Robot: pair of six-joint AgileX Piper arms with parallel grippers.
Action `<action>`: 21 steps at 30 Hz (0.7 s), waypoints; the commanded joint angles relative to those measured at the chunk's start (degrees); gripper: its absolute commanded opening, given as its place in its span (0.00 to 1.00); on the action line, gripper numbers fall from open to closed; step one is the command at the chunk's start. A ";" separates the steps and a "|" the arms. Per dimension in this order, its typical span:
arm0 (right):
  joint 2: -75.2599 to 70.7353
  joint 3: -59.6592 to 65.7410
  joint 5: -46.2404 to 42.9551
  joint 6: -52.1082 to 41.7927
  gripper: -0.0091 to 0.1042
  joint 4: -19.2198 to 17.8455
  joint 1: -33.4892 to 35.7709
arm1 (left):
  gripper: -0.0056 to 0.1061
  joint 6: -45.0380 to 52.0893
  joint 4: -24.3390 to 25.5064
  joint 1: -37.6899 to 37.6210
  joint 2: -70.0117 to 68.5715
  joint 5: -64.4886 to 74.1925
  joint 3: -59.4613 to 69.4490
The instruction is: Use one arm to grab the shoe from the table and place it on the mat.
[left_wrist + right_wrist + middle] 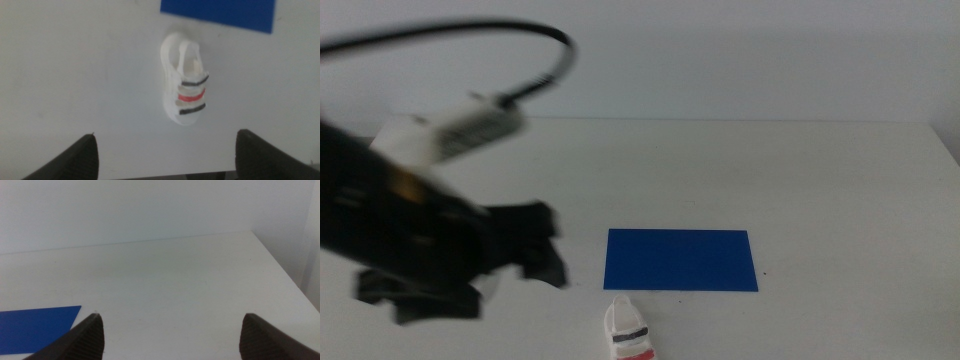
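The shoe (628,335) is small and white with black and red straps. It lies on the table (820,180) at the front edge, just in front of the dark-blue mat (680,260) and apart from it. My left arm comes in from the left, and its gripper (548,248) hangs open and empty above the table, to the left of the mat and shoe. In the left wrist view the shoe (184,80) lies ahead of the open gripper (166,134), with the mat (220,12) beyond it. My right gripper (170,317) is open and empty, out of the middle view.
The left arm's black cable (520,40) loops over the back left of the table. A tiny dark mark (765,273) sits by the mat's front right corner. The right wrist view shows a corner of the mat (35,322) and the table's right edge (285,265).
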 commanded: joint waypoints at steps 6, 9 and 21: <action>-0.27 0.14 -0.37 -0.35 0.78 -0.27 -0.01 | 0.89 -28.32 15.81 -20.91 12.02 -3.83 -2.85; -0.27 0.14 -0.37 -0.35 0.78 -0.27 -0.01 | 0.89 -30.77 15.97 -23.21 17.05 -6.87 -3.73; -0.27 0.14 -0.37 -0.35 0.78 -0.27 -0.01 | 0.89 -30.94 16.14 -22.06 33.74 -10.38 -8.70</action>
